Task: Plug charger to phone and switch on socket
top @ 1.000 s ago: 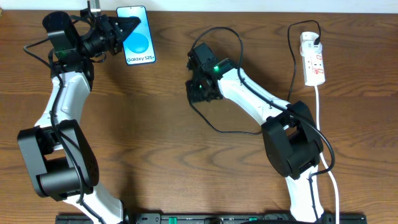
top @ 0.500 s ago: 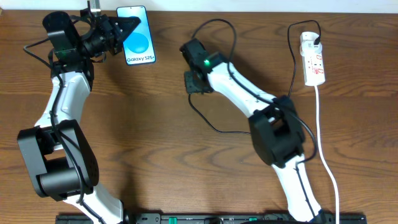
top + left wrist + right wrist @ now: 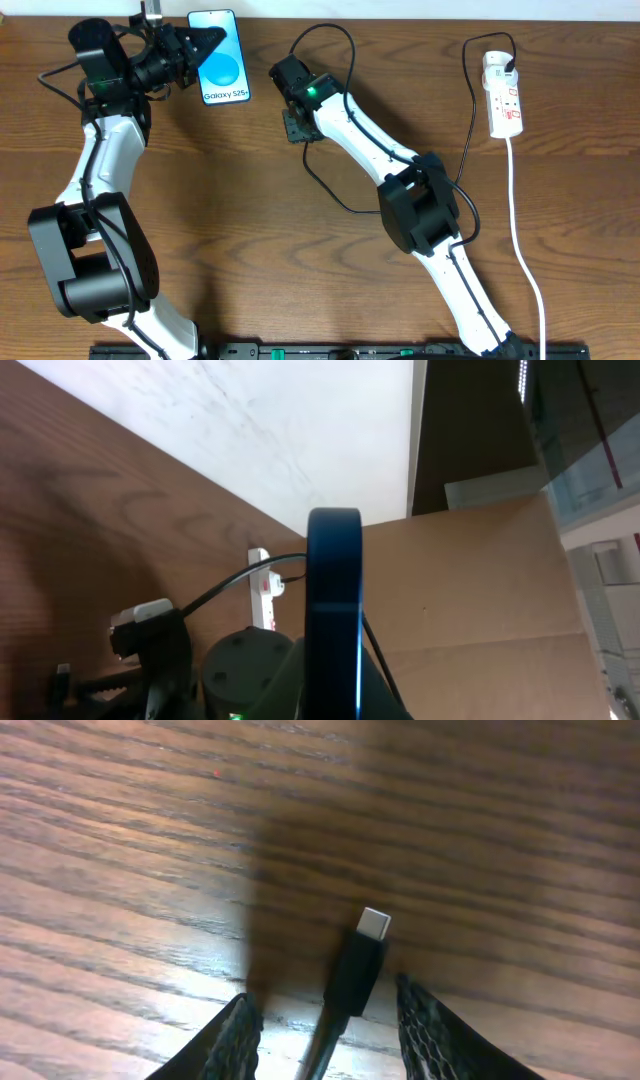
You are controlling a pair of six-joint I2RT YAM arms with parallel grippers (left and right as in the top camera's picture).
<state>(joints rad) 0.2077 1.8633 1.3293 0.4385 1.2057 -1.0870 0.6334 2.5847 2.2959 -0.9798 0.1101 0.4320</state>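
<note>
Left claw point(image 3: 208, 42) clenched on phone point(image 3: 226, 72) at upper left; right claw point(image 3: 325, 998) partly open, not yet gripping.
Cable tip point(image 3: 372, 926) is shown between its parted fingers point(image 3: 235, 1040) by the right wrist view alone.

The left arm point(image 3: 100, 170) was extended to the table's far left corner, the left gripper point(image 3: 213, 42) clamped on the phone point(image 3: 225, 75). The right arm point(image 3: 370, 140) was stretched toward the far edge's middle, the right gripper point(image 3: 295, 127) turned downward, fingers point(image 3: 240, 1030) closed partway about the charger point(image 3: 355, 970).
</note>
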